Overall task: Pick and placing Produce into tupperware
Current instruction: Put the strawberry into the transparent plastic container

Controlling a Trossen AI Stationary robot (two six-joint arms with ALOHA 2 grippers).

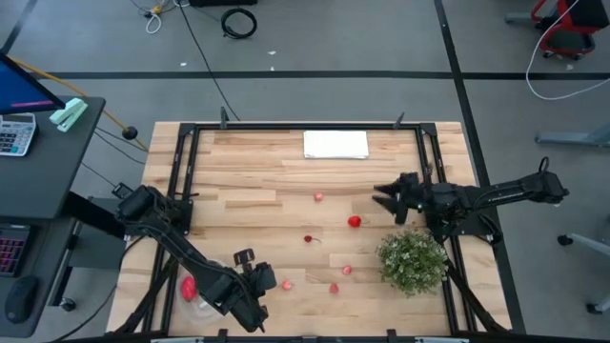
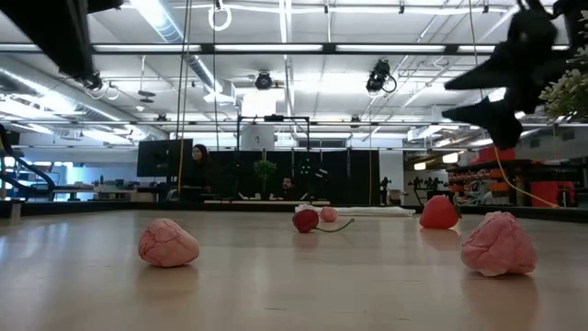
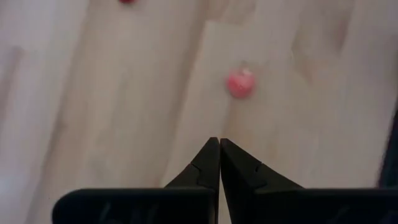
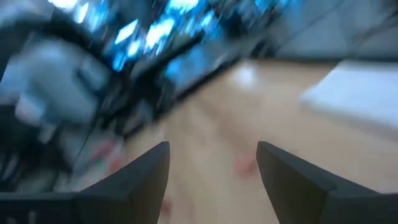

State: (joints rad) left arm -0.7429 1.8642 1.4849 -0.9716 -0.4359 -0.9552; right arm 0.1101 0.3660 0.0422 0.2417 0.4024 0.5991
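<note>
Produce scattered over mid-desk: a red strawberry point(image 1: 355, 222) near centre, a small pink piece point(image 1: 318, 197) beyond it toward the white sheet point(image 1: 335, 144), a cherry point(image 1: 308, 239) with stem, and three pink pieces along the near side point(image 1: 346, 271) point(image 1: 335, 288) point(image 1: 286, 284). One red piece point(image 1: 190, 286) lies already in the tupperware point(image 1: 198, 311) at the near left corner of the desk point(image 1: 257, 181).

Left claw point(image 1: 268, 279) just right of the tupperware, fingers pressed together, nothing between them; the nearest pink piece lies just beside its tip. Its wrist view shows a red-pink piece point(image 3: 240, 83) ahead of the closed tips, apart from them.

Right claw point(image 1: 385, 200) raised over the right side of the desk, fingers spread, empty. The strawberry lies near it, toward the centre. Bushy plant point(image 1: 412, 261) sits under that arm, near the right edge.
</note>
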